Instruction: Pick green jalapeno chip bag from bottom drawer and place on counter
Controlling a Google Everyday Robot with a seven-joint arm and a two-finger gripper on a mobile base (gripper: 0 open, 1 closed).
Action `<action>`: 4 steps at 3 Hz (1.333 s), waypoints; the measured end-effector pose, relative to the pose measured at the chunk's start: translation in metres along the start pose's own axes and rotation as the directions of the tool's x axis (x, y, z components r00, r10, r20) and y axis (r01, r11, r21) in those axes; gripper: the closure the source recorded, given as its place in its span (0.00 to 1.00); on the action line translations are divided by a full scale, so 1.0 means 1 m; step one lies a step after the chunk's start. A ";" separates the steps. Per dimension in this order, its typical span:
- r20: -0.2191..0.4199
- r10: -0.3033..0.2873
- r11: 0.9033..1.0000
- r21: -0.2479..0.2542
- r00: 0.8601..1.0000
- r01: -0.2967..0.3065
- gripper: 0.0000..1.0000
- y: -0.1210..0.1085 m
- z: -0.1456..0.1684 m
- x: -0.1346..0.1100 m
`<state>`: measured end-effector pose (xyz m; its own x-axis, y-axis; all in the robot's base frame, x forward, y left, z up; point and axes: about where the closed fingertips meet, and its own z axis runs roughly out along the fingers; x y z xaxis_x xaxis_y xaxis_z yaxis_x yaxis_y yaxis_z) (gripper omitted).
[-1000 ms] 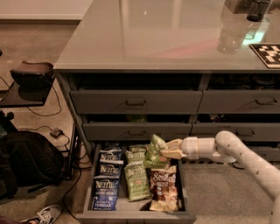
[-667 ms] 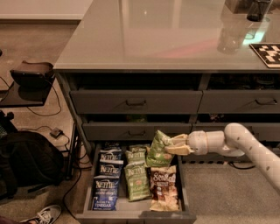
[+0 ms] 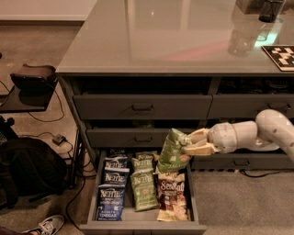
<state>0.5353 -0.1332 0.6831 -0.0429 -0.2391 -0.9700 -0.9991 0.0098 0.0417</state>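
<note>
Singly pinching green bag (image 3: 172, 151) in claw (image 3: 186, 143), holding it tilted above drawer (image 3: 142, 226). Hovering over Sea Salt bags (image 3: 171, 195), near blue bags (image 3: 112, 183), below table (image 3: 161, 41) level.

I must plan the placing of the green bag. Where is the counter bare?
The counter is bare at left and middle, from its front edge back. Its right end is crowded: checkered board, dark cup. The gripper holds the green jalapeno chip bag above the bottom drawer.
</note>
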 end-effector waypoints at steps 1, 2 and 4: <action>0.018 -0.072 0.997 -0.016 0.997 0.072 1.00 0.022 -0.009 -0.056; 0.069 -0.104 0.994 -0.023 0.992 0.106 1.00 0.025 -0.017 -0.098; 0.171 -0.097 0.995 0.008 0.981 0.097 1.00 0.006 -0.039 -0.150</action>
<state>0.5354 -0.1347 0.8381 0.0547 -0.0698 -0.9961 -0.9985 -0.0056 -0.0544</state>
